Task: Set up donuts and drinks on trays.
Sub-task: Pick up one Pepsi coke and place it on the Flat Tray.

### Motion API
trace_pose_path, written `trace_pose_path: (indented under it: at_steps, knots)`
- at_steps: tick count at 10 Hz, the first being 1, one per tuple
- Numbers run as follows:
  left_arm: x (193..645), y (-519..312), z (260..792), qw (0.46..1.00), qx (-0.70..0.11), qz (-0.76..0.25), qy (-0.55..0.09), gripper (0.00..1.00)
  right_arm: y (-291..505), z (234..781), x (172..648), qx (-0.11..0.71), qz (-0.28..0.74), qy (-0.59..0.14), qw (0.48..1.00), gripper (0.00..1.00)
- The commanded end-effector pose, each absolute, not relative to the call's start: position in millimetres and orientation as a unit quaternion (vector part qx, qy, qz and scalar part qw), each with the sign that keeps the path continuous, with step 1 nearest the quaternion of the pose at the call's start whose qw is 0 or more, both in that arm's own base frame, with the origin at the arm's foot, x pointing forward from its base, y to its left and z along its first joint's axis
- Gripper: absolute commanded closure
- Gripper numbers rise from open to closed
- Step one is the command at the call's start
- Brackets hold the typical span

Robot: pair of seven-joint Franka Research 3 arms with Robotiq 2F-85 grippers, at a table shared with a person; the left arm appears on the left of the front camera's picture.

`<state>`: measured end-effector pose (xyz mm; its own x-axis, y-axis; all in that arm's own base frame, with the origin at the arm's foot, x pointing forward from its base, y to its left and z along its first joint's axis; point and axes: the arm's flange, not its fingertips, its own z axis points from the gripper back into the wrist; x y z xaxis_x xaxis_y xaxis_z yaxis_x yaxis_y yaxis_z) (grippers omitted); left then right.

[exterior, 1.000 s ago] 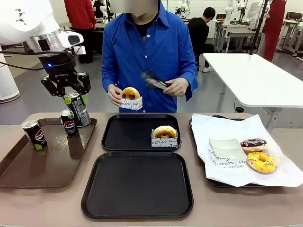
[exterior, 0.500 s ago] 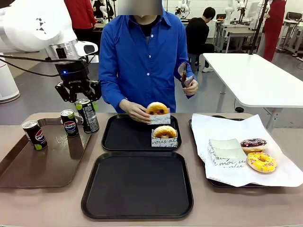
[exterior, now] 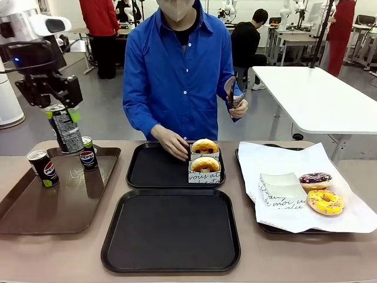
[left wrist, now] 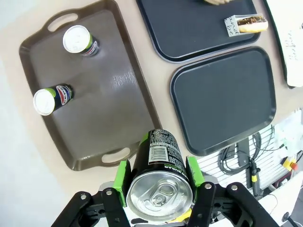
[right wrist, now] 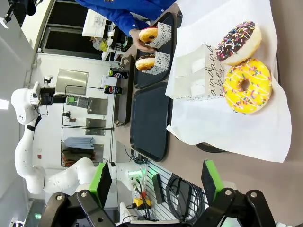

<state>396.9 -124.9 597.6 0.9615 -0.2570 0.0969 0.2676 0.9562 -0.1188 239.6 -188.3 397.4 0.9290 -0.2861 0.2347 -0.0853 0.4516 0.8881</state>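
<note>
My left gripper [exterior: 58,108] is shut on a black drink can [exterior: 66,132] and holds it in the air above the front of the brown tray [exterior: 53,206]. In the left wrist view the can [left wrist: 160,153] sits between the green pads of that gripper [left wrist: 158,174]. Two more cans [exterior: 44,168] [exterior: 88,155] stand on the brown tray. The far black tray [exterior: 156,168] carries two sleeved donuts [exterior: 205,165] [exterior: 204,145]; the person's hand [exterior: 174,144] touches the rear one. The near black tray [exterior: 171,230] is bare. My right gripper [right wrist: 156,184] is open to the right of the paper-lined tray.
On the right, a tray lined with white paper [exterior: 347,218] holds a dark donut [exterior: 315,178], a yellow donut [exterior: 325,201] and an empty paper sleeve [exterior: 281,190]. The person stands at the far edge with tongs [exterior: 231,93] raised in the other hand.
My left gripper has carried the can left and upward, away from the far black tray. The person has set the second sleeved donut down behind the first.
</note>
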Motion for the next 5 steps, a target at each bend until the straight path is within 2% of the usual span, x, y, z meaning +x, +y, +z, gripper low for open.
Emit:
trace_pose_path:
  at_steps: [1,3,5]
  knots:
    - [405,-130,583,0.987,-0.077,-0.136,-0.034,0.41,-188,397,241,0.527,-0.055,-0.185,0.827,0.0]
    - [415,-136,576,0.989,-0.076,-0.127,-0.025,0.41,-188,397,241,0.527,-0.055,-0.185,0.827,0.0]
    - [432,-160,560,0.992,-0.068,-0.09,-0.058,0.41,-188,397,241,0.527,-0.055,-0.185,0.827,0.0]
